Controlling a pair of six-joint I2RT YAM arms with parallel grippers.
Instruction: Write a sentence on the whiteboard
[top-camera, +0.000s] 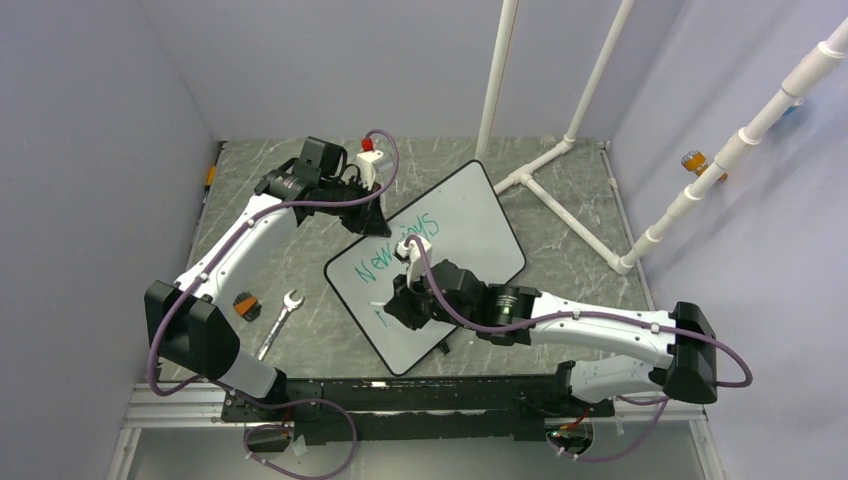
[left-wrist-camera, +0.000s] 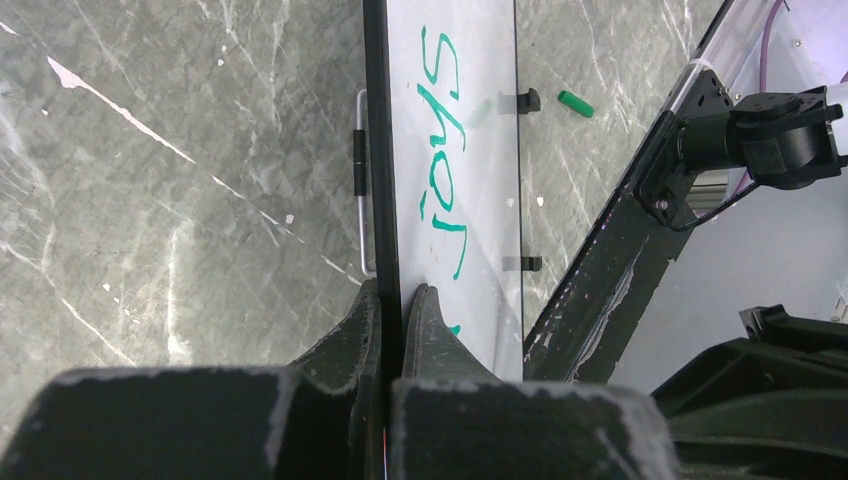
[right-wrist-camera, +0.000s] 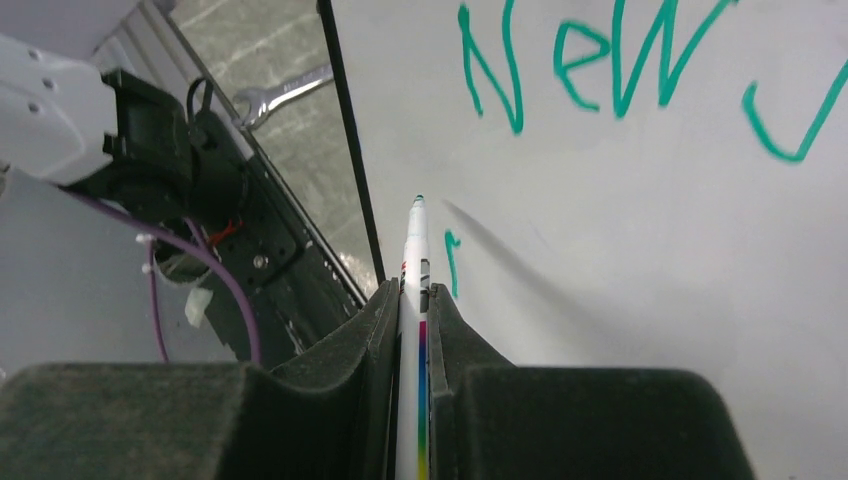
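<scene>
whiteboard (left-wrist-camera: 482, 200) | rim pinched between left jaws | marker (right-wrist-camera: 415, 262) between right jaws

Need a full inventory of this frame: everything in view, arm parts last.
whiteboard: 1, white with black rim, mid-table, set askew
sentence: green, "New joys" on the whiteboard, one short stroke started below it
marker: 1, white with rainbow stripe, tip at the board
green cap: 1, on the table beside the board's clipped edge
wrench: 1, silver, on the table left of the board
small block: 1, orange and black, left of the wrench
pipe frame: 1, white, back right
table: 1, grey marble
left gripper: shut on the whiteboard's edge
right gripper: shut on the marker
</scene>
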